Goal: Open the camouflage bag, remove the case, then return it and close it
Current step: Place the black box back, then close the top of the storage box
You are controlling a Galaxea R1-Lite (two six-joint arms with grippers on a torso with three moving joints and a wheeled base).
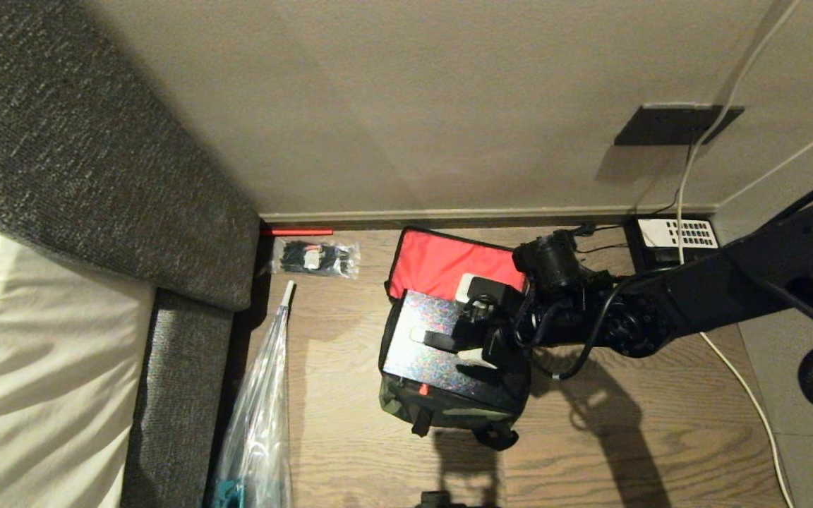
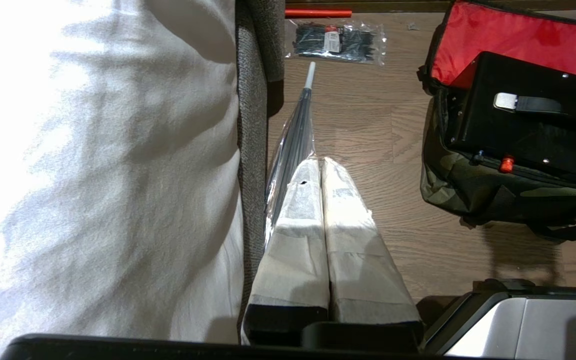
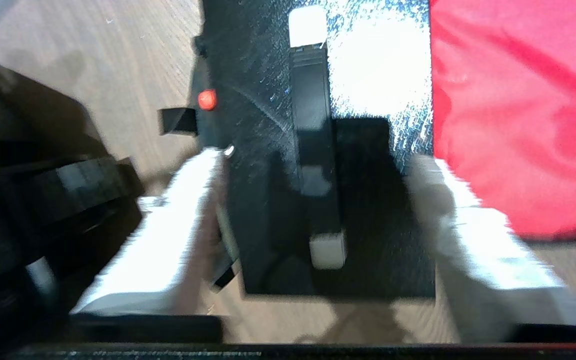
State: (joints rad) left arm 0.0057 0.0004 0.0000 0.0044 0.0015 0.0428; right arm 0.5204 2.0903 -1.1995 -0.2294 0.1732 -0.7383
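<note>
The camouflage bag (image 1: pixel 449 409) stands open on the wooden floor (image 1: pixel 336 423), close to the wall, with its red-lined lid (image 1: pixel 442 264) folded back. The black case (image 1: pixel 435 346) sits on top of the bag's opening, handle (image 1: pixel 442 340) upward; it seems only partly sunk in, with the small red latch (image 1: pixel 423 389) at the front edge.

The right gripper (image 3: pixel 313 225) is above the case. Its two white fingers (image 3: pixel 168 240) stand wide apart, one on each side of the handle, and they hold nothing. The left gripper (image 2: pixel 323 215) hangs by the bed (image 2: pixel 103 165), away from the bag, its fingers pressed together and empty.

I judge that the step in hand is returning the case, and that the case is now let go in the bag. Next, the right arm should lift clear. If the case still sticks out, it needs a push down. Then the lid must be folded forward and the zipper pulled around, which needs a careful small grip.
</note>
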